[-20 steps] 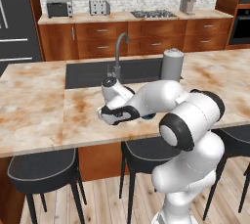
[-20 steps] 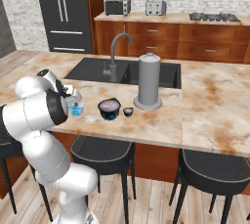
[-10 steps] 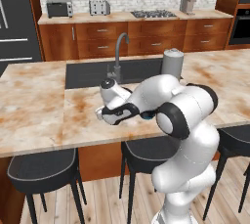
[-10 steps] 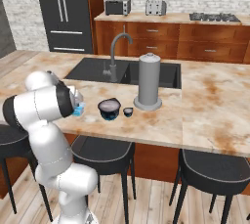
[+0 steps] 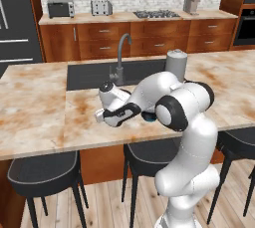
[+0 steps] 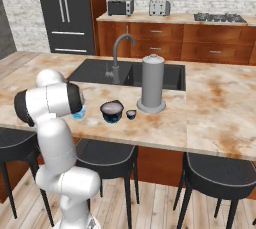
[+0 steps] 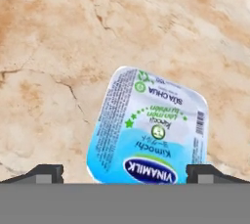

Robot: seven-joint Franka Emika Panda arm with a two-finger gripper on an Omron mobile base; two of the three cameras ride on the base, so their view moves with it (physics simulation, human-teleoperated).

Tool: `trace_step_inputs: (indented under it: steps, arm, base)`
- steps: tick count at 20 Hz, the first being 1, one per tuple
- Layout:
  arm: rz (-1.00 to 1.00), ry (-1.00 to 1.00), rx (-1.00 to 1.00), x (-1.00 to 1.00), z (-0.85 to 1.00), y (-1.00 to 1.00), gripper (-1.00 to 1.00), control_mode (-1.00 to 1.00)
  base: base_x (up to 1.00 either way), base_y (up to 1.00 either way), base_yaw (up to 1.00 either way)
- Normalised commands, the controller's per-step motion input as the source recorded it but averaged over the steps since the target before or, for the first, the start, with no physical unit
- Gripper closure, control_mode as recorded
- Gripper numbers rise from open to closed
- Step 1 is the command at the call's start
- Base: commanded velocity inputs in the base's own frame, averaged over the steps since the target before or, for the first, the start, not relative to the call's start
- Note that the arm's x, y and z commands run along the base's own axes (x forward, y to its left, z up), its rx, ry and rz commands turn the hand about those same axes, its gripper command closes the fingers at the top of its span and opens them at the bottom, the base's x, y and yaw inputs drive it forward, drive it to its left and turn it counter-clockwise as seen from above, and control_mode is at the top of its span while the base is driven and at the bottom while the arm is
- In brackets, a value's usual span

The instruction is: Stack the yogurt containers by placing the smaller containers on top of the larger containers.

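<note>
Hand view, end effector [image 7: 125, 173] spread wide astride light-blue cup [image 7: 149, 127], bare marble counter [image 7: 53, 47] all around

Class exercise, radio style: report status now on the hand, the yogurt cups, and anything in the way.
Hand open, over light-blue cup, fingertips either side. Nothing stacked yet: navy tub and tiny cup apart on counter. Nothing seen blocking.

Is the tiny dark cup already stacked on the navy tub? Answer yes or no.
No, in the right base view the tiny dark cup stands on the counter beside the navy tub.
</note>
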Motion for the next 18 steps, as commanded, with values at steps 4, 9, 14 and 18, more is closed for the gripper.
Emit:
trace_step_inputs:
  steps: [4, 9, 14, 18]
  arm:
    - [-0.01, 0.0, -0.02, 0.19, -0.19, 0.02, -1.0, -1.0]
    - [-0.02, 0.0, -0.03, 0.19, -0.18, 0.0, -1.0, -1.0]
    - [-0.01, 0.0, -0.01, 0.19, -0.14, 0.02, -1.0, -1.0]
    - [0.0, 0.0, 0.0, 0.16, -0.11, 0.03, -1.0, -1.0]
  base:
    - [0.0, 0.0, 0.0]
    - [0.0, 0.0, 0.0]
    - [0.0, 0.0, 0.0]
    - [0.0, 0.0, 0.0]
